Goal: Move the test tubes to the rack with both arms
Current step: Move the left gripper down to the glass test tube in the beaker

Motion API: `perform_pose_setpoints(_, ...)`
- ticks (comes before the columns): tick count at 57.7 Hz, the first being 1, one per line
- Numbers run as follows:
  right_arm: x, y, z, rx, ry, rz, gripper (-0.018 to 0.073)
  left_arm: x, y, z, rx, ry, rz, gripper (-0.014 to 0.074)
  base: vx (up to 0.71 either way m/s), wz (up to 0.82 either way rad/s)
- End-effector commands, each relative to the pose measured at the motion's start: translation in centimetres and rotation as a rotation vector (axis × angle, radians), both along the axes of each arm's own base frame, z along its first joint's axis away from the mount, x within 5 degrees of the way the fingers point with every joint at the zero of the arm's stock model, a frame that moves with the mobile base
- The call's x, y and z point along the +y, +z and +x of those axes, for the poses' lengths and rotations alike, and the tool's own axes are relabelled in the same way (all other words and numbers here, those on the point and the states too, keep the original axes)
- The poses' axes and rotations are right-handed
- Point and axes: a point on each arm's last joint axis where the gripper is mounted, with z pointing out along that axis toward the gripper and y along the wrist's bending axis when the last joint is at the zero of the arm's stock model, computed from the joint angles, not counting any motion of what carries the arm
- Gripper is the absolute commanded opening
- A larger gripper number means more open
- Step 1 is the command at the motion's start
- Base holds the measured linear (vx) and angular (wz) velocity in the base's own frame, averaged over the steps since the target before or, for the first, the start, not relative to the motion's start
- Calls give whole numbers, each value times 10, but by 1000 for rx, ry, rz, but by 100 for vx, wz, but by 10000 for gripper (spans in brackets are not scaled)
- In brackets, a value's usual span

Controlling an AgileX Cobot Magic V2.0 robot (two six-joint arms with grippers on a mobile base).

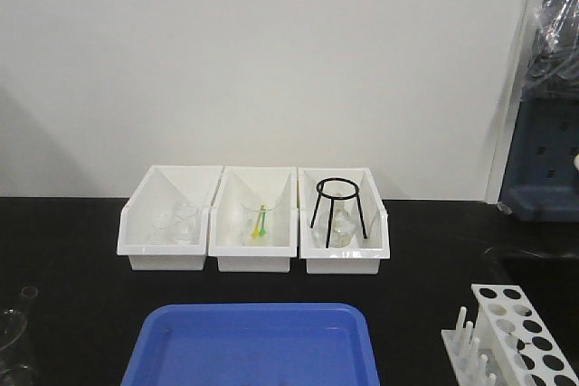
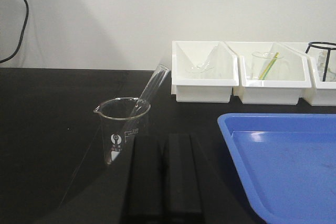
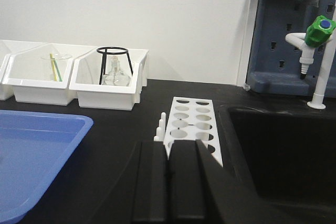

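- Test tube (image 2: 153, 88): one slim clear tube leans, open rim up, in a glass beaker (image 2: 122, 129) on the black bench (image 2: 47, 129).
- White print on the beaker's wall, a small round mark with scale lines under it, is too small for me to read.
- My left claw (image 2: 165, 142) sits low just in front of that beaker. Its two black fingers are pressed together with only a thin seam between them, and they grip nothing.
- A white rack (image 3: 192, 122) stands on the right of the bench, right beside the sink (image 3: 283, 150). Its top plate has two rows of round holes, and upright pegs run along its left side.
- My right claw (image 3: 168, 145) is close in front of the rack, fingers likewise pressed together on nothing.
- A blue tray (image 1: 253, 341) lies on the bench between the beaker and the rack.
- Three white bins (image 1: 253, 262) line the wall behind the tray.
- The left bin holds clear glassware.
- The middle bin holds a beaker with yellow and green sticks (image 1: 261, 223).
- The right bin holds a black wire ring stand (image 3: 100, 69) over a flask (image 3: 114, 77).
- A tap with a green knob (image 3: 320, 30) rises behind the sink.
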Motion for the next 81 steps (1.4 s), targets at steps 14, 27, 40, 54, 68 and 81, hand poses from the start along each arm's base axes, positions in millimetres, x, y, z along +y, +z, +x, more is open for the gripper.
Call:
perform_pose_setpoints(14,1,3,0,-76,6,1,-13,0,16,-1,-104,-4,-15,-6,5,0)
perform_pose_setpoints(27,1,3,0,-76,6,1,-13,0,16,-1,-104,-4,-15,-6,1,0)
perform_pose_setpoints(40,1,3,0,-76,6,-2,-13,0,16,-1,-104,-4,-15,-6,0,0)
perform_pose_setpoints(54,1,7,-1,-123,10,-3,-12,0,24,-3,-189,-3,-16,-6,0,0)
perform_pose_setpoints(68,3,34,-7,-349,30,9,-12,1,46,-9,-415,-4,-53,-6,0,0)
perform_pose_setpoints(81,1,97,-14,-339,11,2,-10,0,111,-29,-590,-2,-9,0,0,0)
